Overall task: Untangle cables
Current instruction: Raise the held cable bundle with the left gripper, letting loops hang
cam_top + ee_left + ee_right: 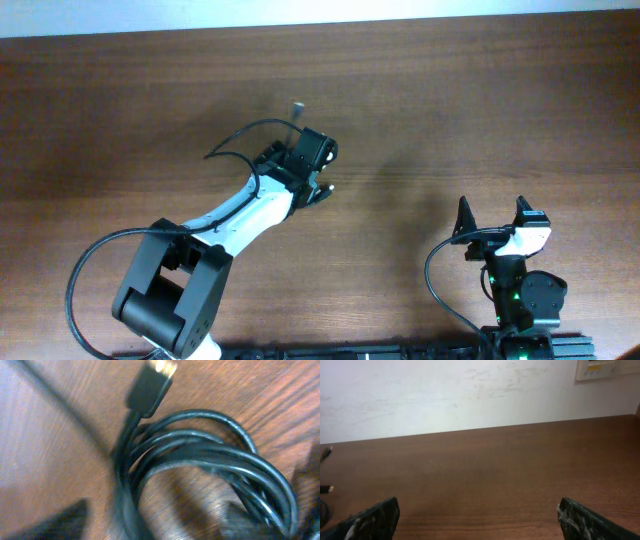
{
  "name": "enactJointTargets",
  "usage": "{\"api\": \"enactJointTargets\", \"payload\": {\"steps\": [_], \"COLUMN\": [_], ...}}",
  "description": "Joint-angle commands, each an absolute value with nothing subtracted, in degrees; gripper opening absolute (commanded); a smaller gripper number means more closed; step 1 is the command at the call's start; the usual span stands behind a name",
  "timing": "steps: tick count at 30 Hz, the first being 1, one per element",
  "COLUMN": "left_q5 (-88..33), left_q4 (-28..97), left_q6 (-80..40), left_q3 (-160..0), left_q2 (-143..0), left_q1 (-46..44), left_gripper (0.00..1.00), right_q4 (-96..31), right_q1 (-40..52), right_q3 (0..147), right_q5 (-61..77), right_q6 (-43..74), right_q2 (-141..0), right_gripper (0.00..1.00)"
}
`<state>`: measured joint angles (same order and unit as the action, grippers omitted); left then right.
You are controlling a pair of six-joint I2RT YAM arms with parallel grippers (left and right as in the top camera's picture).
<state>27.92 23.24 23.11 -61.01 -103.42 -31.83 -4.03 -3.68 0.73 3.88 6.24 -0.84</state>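
Observation:
The cables (210, 455) are thin black cords coiled in a loose bundle, filling the blurred left wrist view. One black plug with a gold tip (155, 380) points to the top edge. My left gripper (150, 525) hovers close over the bundle, its fingers spread with one strand between them. In the overhead view the left gripper (312, 165) covers most of the bundle. A thin cable arc (240, 135) and a small plug (297, 104) stick out beside it. My right gripper (491, 215) is open and empty, far to the right of the cables.
The brown wooden table (450, 90) fills the view. The right wrist view shows the open right fingers (477, 515), bare table, a white wall behind it, and two small plug ends (326, 489) at the left edge. Thick black arm wires (85, 270) loop near the left base.

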Motion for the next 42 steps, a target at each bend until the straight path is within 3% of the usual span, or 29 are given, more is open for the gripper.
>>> {"api": "enactJointTargets", "payload": {"steps": [1,7,13,21,29,32,38,42], "left_q5": [35.9,32.5,16.9,-7.2,-18.7,-18.1,-7.2,0.2], "left_q4": [23.2,23.2,28.2,41.2,44.3,46.0,48.3,44.5], "left_q6": [19.9,9.6,1.1,0.6,0.6,-1.5,-25.6,-27.7], "left_q3": [-61.0,-61.0,-61.0,-61.0,-60.9,-60.8,-60.1,-59.7], "left_q2": [-101.2,-88.9,-75.1,-67.5,-67.6,-68.7,-74.0,-79.9], "left_q1": [-31.4,-31.1,-25.8,-12.4,-11.9,-12.3,-12.3,-12.3], "left_gripper": [0.99,0.99,0.99,0.99,0.99,0.99,0.99,0.99], "right_q4": [-4.2,-4.2,-4.2,-4.2,-4.2,-4.2,-4.2,-4.2], "right_q1": [-3.4,-3.4,-3.4,-3.4,-3.4,-3.4,-3.4,-3.4], "right_q3": [0.3,0.3,0.3,0.3,0.3,0.3,0.3,0.3], "right_q5": [3.4,3.4,3.3,3.3,3.4,3.4,3.4,3.4], "right_q6": [6.2,6.2,6.2,6.2,6.2,6.2,6.2,6.2], "right_q2": [-0.4,-0.4,-0.4,-0.4,-0.4,-0.4,-0.4,-0.4], "right_gripper": [0.99,0.99,0.99,0.99,0.99,0.99,0.99,0.99]}}
